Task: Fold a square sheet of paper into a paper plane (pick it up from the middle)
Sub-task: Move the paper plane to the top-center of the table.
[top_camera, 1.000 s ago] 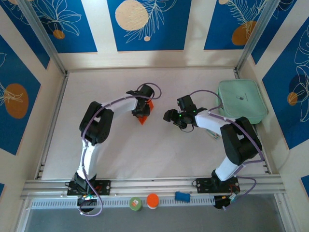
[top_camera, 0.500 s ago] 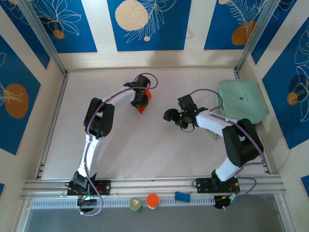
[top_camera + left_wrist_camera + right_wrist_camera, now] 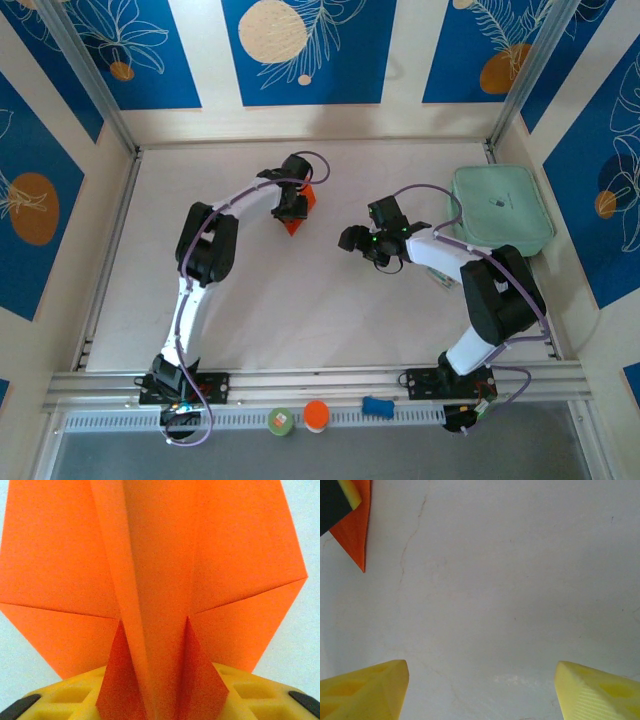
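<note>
Far right corner of the worktop: one mint-green case, lying flat. Far half, about midway between the side edges: the paper plane, bright orange and creased, nose toward the near edge, its central fold pinched by the left gripper. Just right of it: the right gripper, fingers spread wide over bare surface, holding nothing. Near rail: green disc, orange disc, blue piece.

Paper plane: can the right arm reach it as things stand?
Probably yes. Bare table lies between the open right end effector and the paper plane, though the left end effector sits over it.
</note>
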Tool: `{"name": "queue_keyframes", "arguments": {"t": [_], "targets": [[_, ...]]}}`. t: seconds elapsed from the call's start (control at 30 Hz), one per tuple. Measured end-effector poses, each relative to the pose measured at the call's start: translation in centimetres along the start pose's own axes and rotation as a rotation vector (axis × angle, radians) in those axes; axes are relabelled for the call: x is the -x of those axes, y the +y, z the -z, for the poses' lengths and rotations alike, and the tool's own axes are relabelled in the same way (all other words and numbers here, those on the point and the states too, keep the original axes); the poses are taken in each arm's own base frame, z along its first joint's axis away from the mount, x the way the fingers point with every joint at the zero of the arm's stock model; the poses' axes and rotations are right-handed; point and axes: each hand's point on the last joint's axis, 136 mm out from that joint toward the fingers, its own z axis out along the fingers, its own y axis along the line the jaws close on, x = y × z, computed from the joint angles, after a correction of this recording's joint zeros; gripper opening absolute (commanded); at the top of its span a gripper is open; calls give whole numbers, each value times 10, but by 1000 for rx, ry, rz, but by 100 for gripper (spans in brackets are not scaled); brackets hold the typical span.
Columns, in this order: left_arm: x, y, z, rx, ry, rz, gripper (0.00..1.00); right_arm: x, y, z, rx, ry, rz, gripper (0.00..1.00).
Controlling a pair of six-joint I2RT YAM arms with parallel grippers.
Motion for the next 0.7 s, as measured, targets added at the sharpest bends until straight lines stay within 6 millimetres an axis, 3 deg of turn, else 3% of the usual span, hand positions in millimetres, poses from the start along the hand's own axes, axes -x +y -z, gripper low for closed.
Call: {"name": "queue_keyframes", "arguments": {"t": [0.47,0.7], "targets": [[2,-1,6,-3,3,6,48,-1,-1,0,-3,3,-2,76],[5,-2,21,-11,-7,17,50,-1,-1,0,-7,5,-2,76]]}}
